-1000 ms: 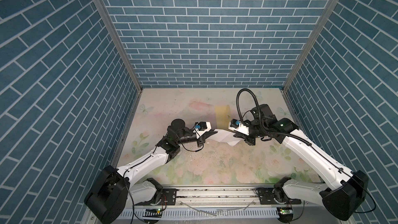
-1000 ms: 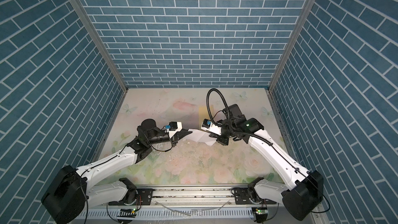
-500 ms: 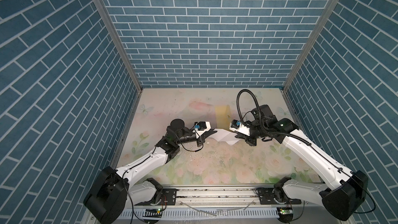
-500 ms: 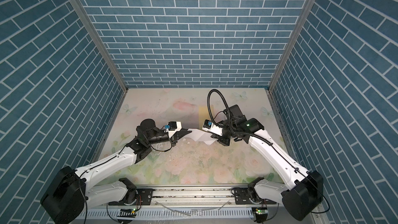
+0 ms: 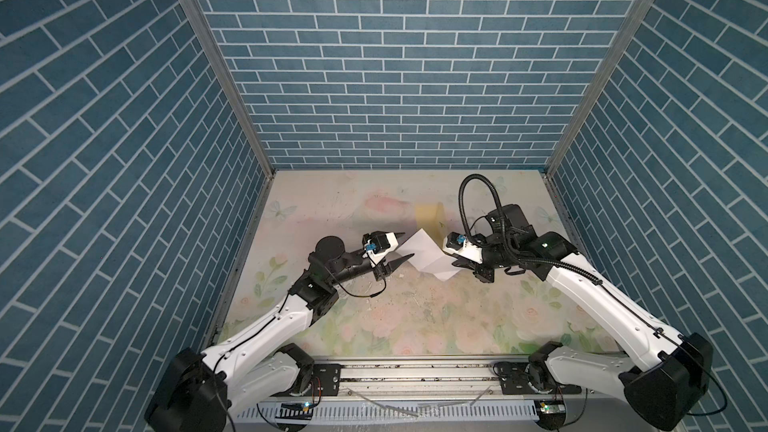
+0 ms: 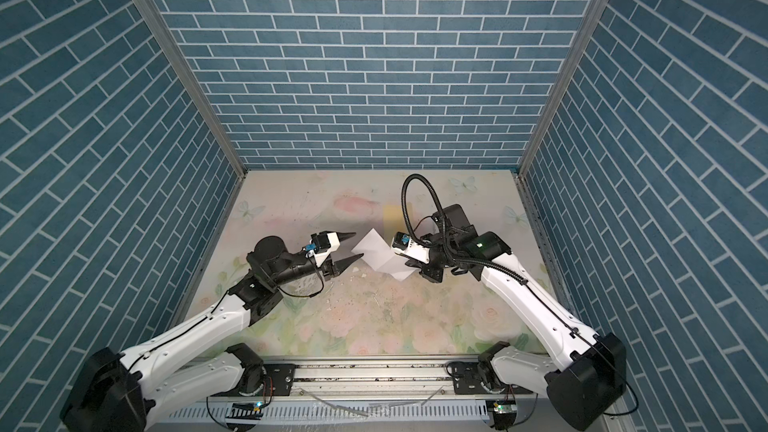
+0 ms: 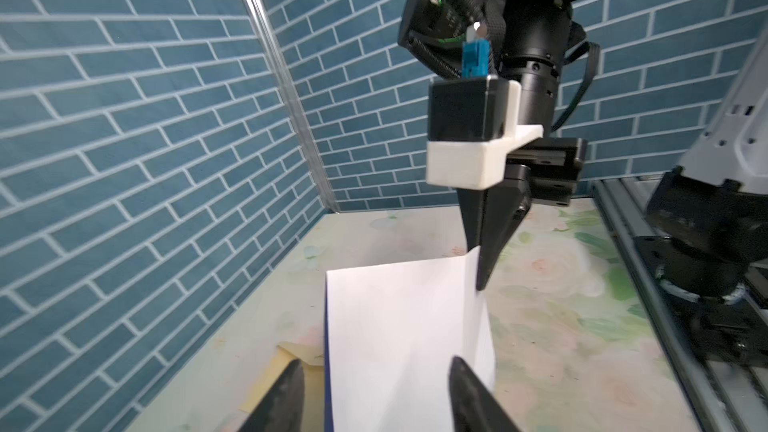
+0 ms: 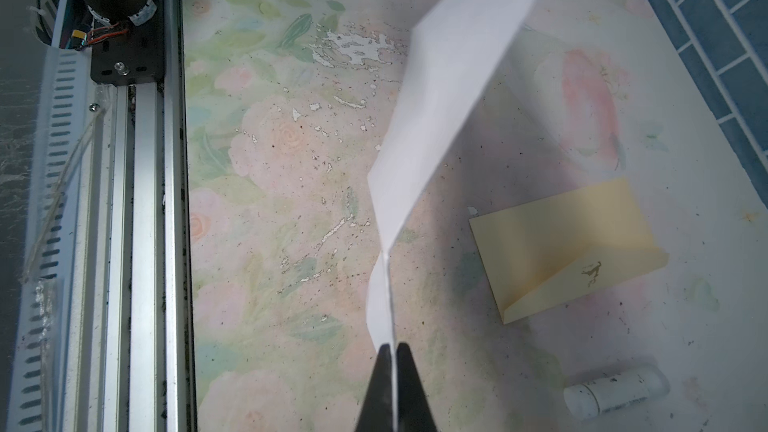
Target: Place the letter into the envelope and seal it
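The left gripper [image 5: 405, 246] has let go: its fingers, clamped on the letter [image 5: 424, 255] a second ago, are now spread, and the sheet's edge sits loosely between them. Whether it touches either finger cannot be told.

The floral tabletop [image 5: 415, 317] fills the floor of the blue-brick enclosure. Both arms reach in toward its middle from the front rail and meet near the centre.

The right gripper [image 8: 390, 347] has its fingers pressed together on one edge of the letter and is the only thing holding it. In the left wrist view the pinch [image 7: 478, 268] sits at the sheet's [image 7: 403, 326] far corner. The white sheet is held up off the table, bent along its fold creases into a shallow zigzag, with a thin dark blue border showing along one side.

The yellow envelope [image 8: 561, 251] lies flat on the table beyond the letter, toward the back wall, apart from both grippers. It carries a small dark mark.

A white glue stick [image 8: 615, 394] lies on its side near the envelope, not touching it.
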